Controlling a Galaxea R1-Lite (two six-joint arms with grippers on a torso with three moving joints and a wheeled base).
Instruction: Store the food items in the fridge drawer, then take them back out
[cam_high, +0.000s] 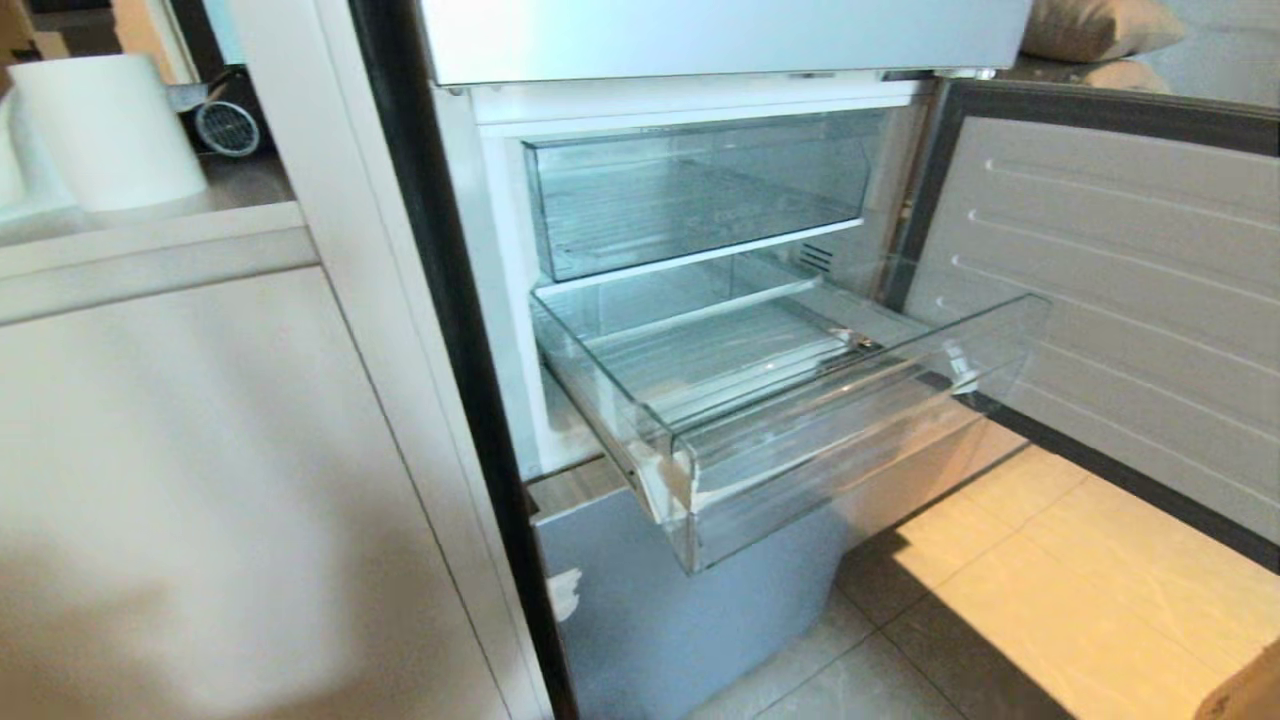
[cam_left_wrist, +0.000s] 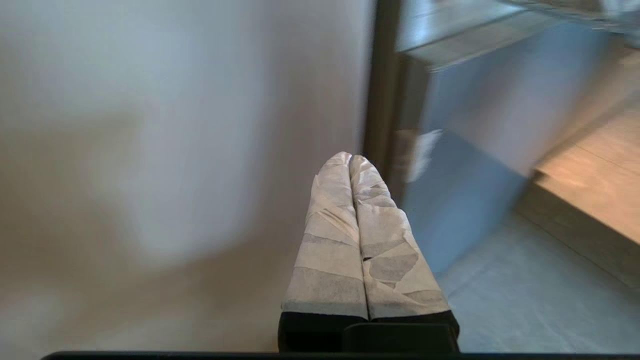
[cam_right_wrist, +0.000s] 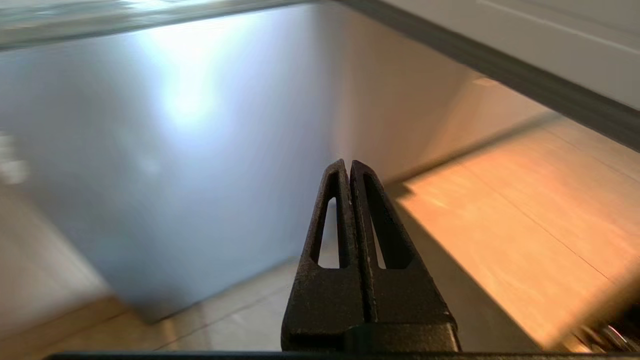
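The wide, shallow clear plastic fridge drawer (cam_high: 800, 400) w/ ribbed floor is pulled out toward the robot and holds nothing visible; whitish patch on its near-left corner. No food item shows in any view, so its place can't be told. Above sits the shorter clear plastic bin (cam_high: 690, 190), pushed in. Grey fridge door (cam_high: 1120, 280) hangs open at right.

Left end effector (cam_left_wrist: 350, 159), tape-wrapped, pressed together, low by the pale cabinet panel (cam_high: 200, 480). Right end effector (cam_right_wrist: 348, 164), black, also pressed together, holding nothing, over the tiled floor (cam_high: 1050, 580).

Probably start of storing: find the food first, approach the drawer from above, clear its front wall. No readable labels or brands.
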